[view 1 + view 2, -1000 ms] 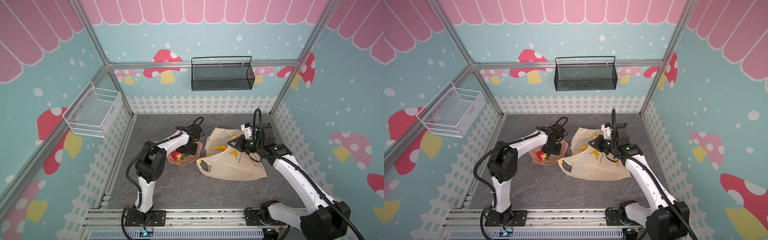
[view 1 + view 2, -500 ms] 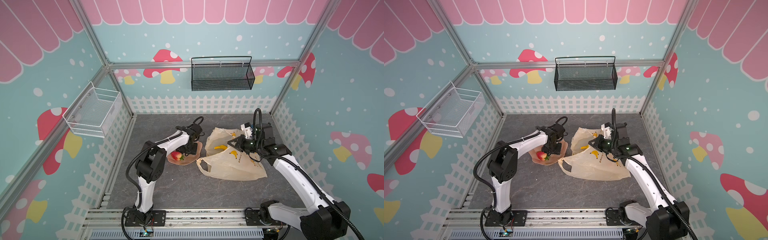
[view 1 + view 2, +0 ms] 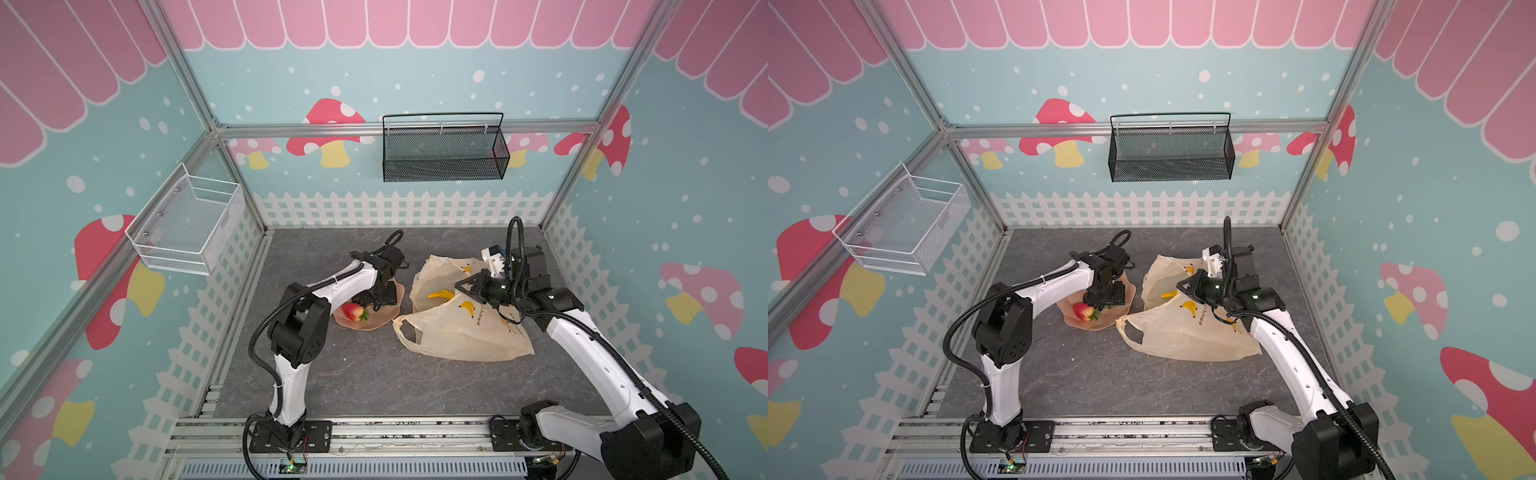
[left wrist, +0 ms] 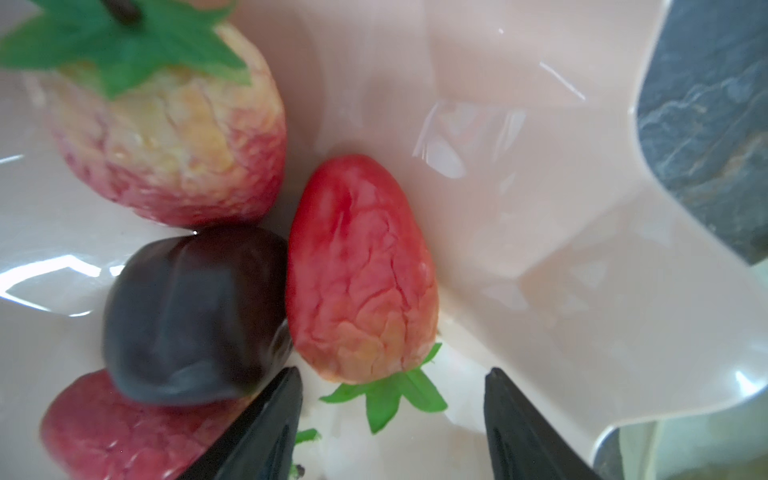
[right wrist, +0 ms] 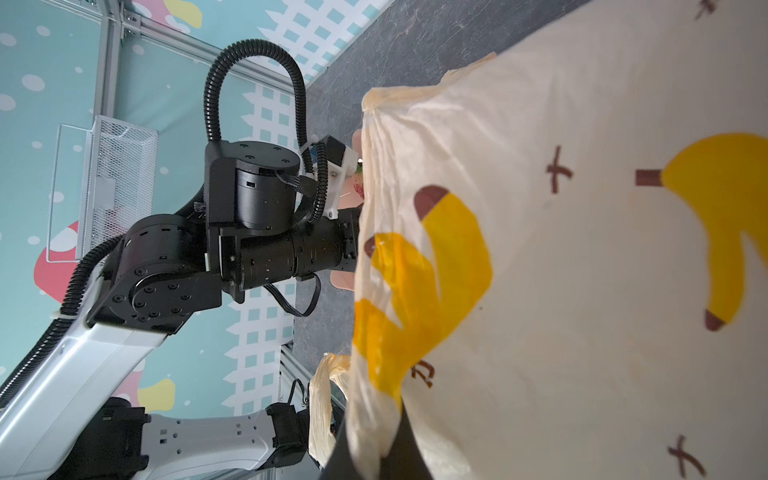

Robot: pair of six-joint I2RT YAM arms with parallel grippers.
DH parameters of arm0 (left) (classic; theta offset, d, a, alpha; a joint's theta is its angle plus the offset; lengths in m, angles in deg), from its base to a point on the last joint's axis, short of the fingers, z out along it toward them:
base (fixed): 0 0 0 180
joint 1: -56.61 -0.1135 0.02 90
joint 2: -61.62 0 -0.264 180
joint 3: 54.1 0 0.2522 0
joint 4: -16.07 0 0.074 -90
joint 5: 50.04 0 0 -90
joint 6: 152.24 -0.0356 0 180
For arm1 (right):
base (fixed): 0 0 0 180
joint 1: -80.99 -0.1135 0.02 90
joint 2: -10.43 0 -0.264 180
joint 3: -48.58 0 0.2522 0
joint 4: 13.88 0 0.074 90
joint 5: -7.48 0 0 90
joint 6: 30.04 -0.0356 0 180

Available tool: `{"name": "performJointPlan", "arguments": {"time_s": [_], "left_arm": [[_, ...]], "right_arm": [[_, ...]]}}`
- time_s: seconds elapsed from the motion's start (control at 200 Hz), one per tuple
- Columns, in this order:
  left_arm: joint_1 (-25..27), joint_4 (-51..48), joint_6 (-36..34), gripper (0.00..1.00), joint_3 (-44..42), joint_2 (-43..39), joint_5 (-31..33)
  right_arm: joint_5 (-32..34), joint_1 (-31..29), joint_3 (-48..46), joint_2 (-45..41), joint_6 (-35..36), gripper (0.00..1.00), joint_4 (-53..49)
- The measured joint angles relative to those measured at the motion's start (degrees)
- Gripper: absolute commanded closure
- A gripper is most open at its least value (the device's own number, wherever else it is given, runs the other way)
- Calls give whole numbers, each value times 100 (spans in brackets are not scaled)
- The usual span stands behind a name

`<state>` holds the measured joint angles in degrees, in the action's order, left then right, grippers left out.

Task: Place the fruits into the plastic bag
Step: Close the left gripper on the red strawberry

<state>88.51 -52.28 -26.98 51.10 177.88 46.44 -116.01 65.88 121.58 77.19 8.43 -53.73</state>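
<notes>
Little has changed in 1 second. In both top views the arms sit where they were, with the left gripper low over the peach dish and the right gripper at the mouth of the plastic bag, which lies on the worktop just beside the dish.

The right gripper is clamped on the bag's upper edge, holding the mouth up toward the dish. The left gripper's jaws stand apart and empty, tips either side of the leaf end of a red strawberry. I read this as pre-grasp, with no fruit leaving the dish yet.

Top views show only 1 strawberry beside that gripper. The left wrist view adds a pale strawberry, a dark piece touching the red one, and a 2nd red strawberry. A yellow banana shape sits in the bag mouth. I cannot tell if it is toy or print.
</notes>
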Motion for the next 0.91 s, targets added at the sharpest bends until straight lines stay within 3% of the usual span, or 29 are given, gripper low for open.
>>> {"name": "performJointPlan", "arguments": {"time_s": [0.565,0.906], "left_arm": [[-146,400,579,33,28,256,186],[-146,433,603,48,37,319,168]], "right_arm": [[-68,0,-2,0,9,100,-2],[-87,0,-2,0,24,100,-2]]}}
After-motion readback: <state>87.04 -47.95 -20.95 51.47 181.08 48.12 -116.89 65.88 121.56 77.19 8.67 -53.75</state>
